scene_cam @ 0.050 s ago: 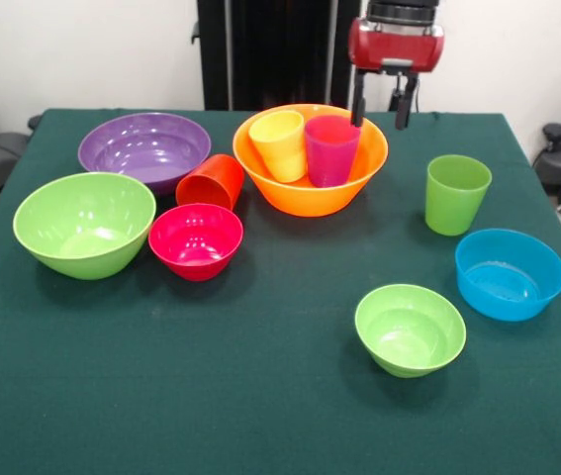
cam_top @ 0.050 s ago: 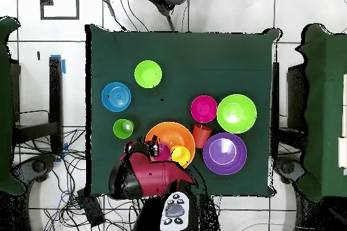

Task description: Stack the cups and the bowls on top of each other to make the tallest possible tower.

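Right now the gripper (scene_cam @ 0.050 s ago: 379, 111) hangs by the rim of the orange bowl (scene_cam @ 0.050 s ago: 305, 193), its two dark fingers apart and holding nothing; it sits just beside the magenta cup (scene_cam @ 0.050 s ago: 330, 150), slightly behind it. That cup and the yellow cup (scene_cam @ 0.050 s ago: 279, 145) stand upright side by side inside the orange bowl, which looks like the base of any tower; nothing is stacked higher yet.

If the next step is to take the magenta cup, I would say the fingers should straddle its rim squarely, one inside and one outside the wall, and come down straight; the yellow cup stands so close that a sideways approach could knock it over.

Everything else sits loose on the green cloth (scene_cam @ 0.050 s ago: 260, 396): the purple bowl (scene_cam @ 0.050 s ago: 144, 148) at the near side, with the orange-red cup (scene_cam @ 0.050 s ago: 211, 181) lying tipped on its side between it and the orange bowl; the big green bowl (scene_cam @ 0.050 s ago: 84, 223) touching or nearly touching the pink bowl (scene_cam @ 0.050 s ago: 196, 240); the green cup (scene_cam @ 0.050 s ago: 456, 193) upright and alone; the blue bowl (scene_cam @ 0.050 s ago: 510, 273) and the small green bowl (scene_cam @ 0.050 s ago: 410, 329) well apart farther from me.

All of it is smooth, glossy plastic, thin-walled and slippery by the look of it; the cups taper toward the base, so they ought to nest; the bowls are round and deep, with narrow feet.
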Tool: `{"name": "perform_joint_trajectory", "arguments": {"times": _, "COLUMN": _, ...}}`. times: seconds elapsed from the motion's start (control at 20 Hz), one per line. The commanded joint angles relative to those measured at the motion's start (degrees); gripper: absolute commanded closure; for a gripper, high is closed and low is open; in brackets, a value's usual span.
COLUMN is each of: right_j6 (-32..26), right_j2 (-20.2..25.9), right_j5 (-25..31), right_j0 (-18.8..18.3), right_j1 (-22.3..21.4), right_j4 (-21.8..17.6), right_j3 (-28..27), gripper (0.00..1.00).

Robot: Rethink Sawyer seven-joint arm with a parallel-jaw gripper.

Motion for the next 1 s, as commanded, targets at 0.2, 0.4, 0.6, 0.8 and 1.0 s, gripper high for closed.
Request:
{"name": "perform_joint_trajectory", "arguments": {"times": 0.2, "right_j6": 10.5, "right_j2": -1.6, "right_j5": -2.2, "right_j0": 2.6, "right_j1": 5.3, "right_j4": 5.6, "right_j3": -5.8, "gripper": 0.0}}
{"name": "perform_joint_trajectory", "arguments": {"times": 0.4, "right_j6": 11.3, "right_j2": -3.5, "right_j5": -2.6, "right_j0": 5.4, "right_j1": 7.3, "right_j4": 9.2, "right_j3": -8.3, "gripper": 0.0}}
{"name": "perform_joint_trajectory", "arguments": {"times": 0.6, "right_j6": 11.8, "right_j2": -4.1, "right_j5": 0.8, "right_j0": 7.6, "right_j1": 6.3, "right_j4": 13.0, "right_j3": -9.4, "gripper": 0.0}}
{"name": "perform_joint_trajectory", "arguments": {"times": 0.8, "right_j6": 12.0, "right_j2": -3.8, "right_j5": 1.7, "right_j0": 8.4, "right_j1": 6.2, "right_j4": 15.6, "right_j3": -9.6, "gripper": 0.0}}
{"name": "perform_joint_trajectory", "arguments": {"times": 1.0, "right_j6": 11.9, "right_j2": -2.5, "right_j5": -0.3, "right_j0": 7.8, "right_j1": 5.3, "right_j4": 15.9, "right_j3": -8.0, "gripper": 0.0}}
